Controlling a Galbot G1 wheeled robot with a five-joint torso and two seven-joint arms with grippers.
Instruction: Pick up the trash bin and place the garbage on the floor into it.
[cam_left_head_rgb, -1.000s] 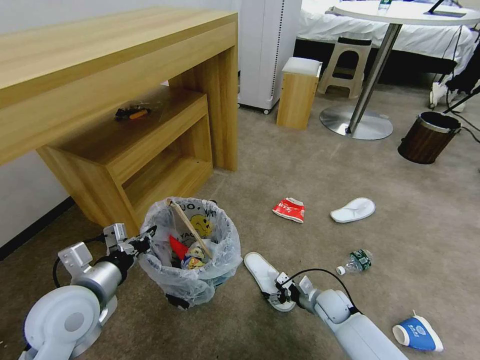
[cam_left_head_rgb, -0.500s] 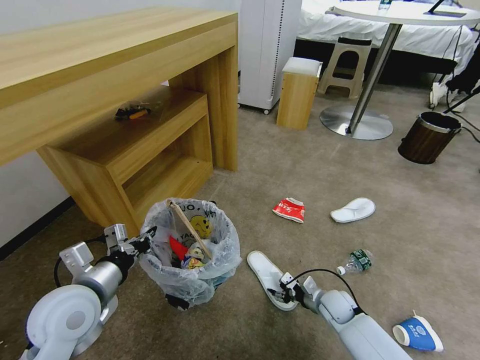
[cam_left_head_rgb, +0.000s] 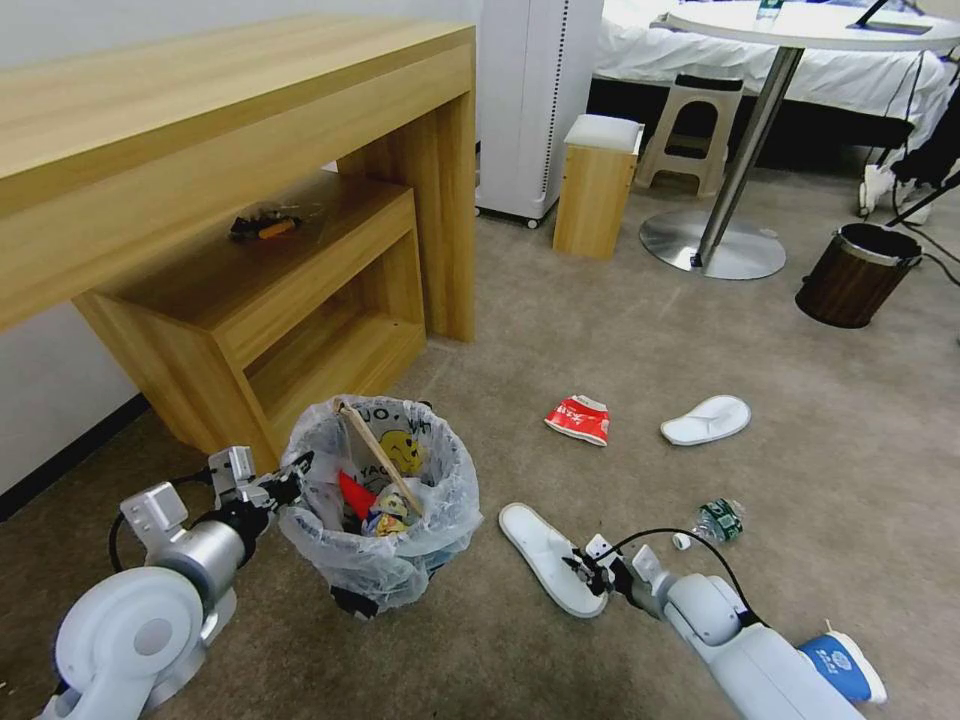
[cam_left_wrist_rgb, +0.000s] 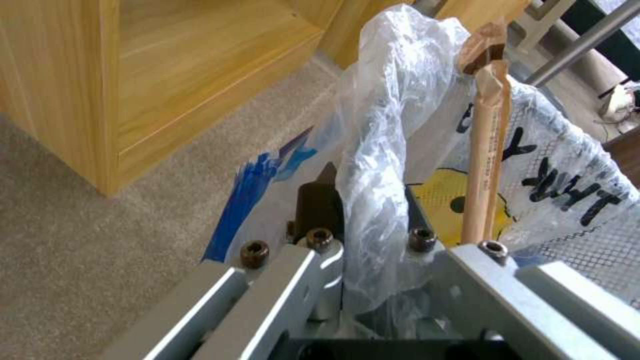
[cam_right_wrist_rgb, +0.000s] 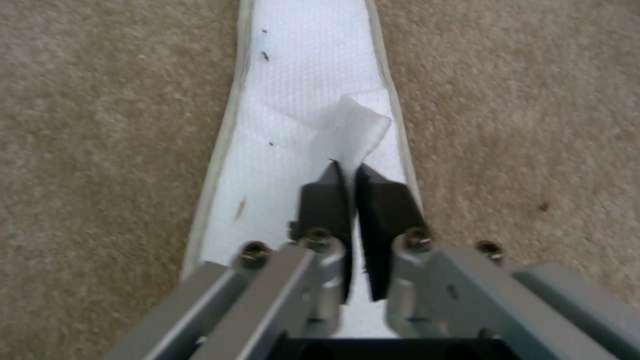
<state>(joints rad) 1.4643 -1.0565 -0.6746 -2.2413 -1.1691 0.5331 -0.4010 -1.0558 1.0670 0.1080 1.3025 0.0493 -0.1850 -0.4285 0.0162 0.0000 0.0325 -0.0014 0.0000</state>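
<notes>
Trash bin (cam_left_head_rgb: 380, 500), lined with a crinkly white bag (cam_left_wrist_rgb: 380, 165), sits on the beige carpet (cam_left_head_rgb: 600, 330) near the wooden desk's (cam_left_head_rgb: 250, 180) front corner, its rim pinched fast between the jaws of the left gripper (cam_left_head_rgb: 285, 488); a wooden stick (cam_left_head_rgb: 380, 470) and red wrappers already lie inside. Just beside it, the right gripper (cam_left_head_rgb: 580, 572) has its dark fingers (cam_right_wrist_rgb: 387, 205) closed to a narrow slit on a thin fold of a white slipper (cam_left_head_rgb: 550, 555), which lies flat on the carpet. The slipper looks light and limp, likely to droop and swing once raised, so a hold nearer its stiffer edge may serve better than this flimsy flap. A blue-white cup (cam_left_head_rgb: 845, 672) lies by the right arm, a green-labelled bottle (cam_left_head_rgb: 715, 522) a little beyond; farther out rest a red wrapper (cam_left_head_rgb: 578, 418) and a second slipper (cam_left_head_rgb: 706, 420), with a brown wood-grain bin (cam_left_head_rgb: 856, 275) well apart by the round table (cam_left_head_rgb: 800, 25)
</notes>
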